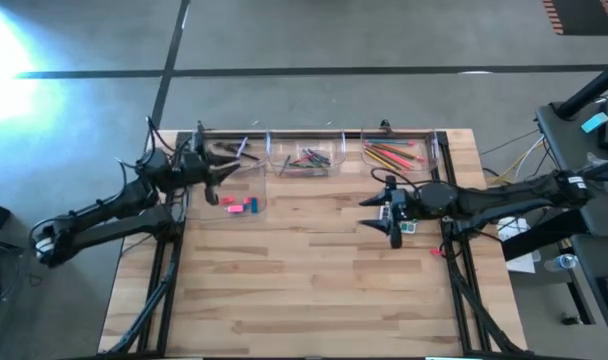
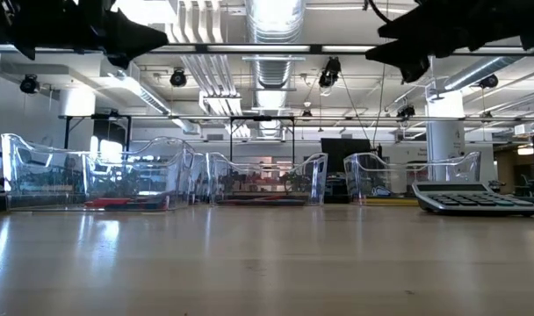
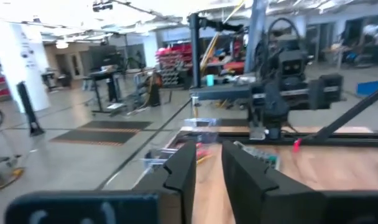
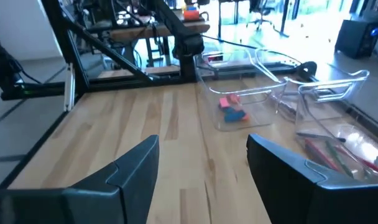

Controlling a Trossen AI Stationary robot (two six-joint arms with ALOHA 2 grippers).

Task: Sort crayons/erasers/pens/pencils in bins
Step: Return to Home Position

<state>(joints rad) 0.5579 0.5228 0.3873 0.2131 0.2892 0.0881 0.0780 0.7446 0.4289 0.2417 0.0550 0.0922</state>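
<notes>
Four clear bins stand at the table's far side. One bin (image 1: 241, 206) holds pink and blue erasers (image 4: 231, 107). The far right bin (image 1: 399, 152) holds pencils (image 1: 394, 156). The far left bin (image 1: 227, 150) and the middle bin (image 1: 306, 158) hold other sticks. My left gripper (image 3: 207, 155) hovers level above the table's left side (image 1: 222, 178), beside the eraser bin. Its fingers are open by a narrow gap, with nothing between them. My right gripper (image 4: 201, 155) hovers level over the table's right half (image 1: 372, 212). It points left, partly open and empty.
A grey calculator (image 2: 473, 197) lies on the table's right side, under my right arm. Bare wood (image 1: 314, 280) fills the middle and near half. Room furniture and a black frame stand beyond the table's edges.
</notes>
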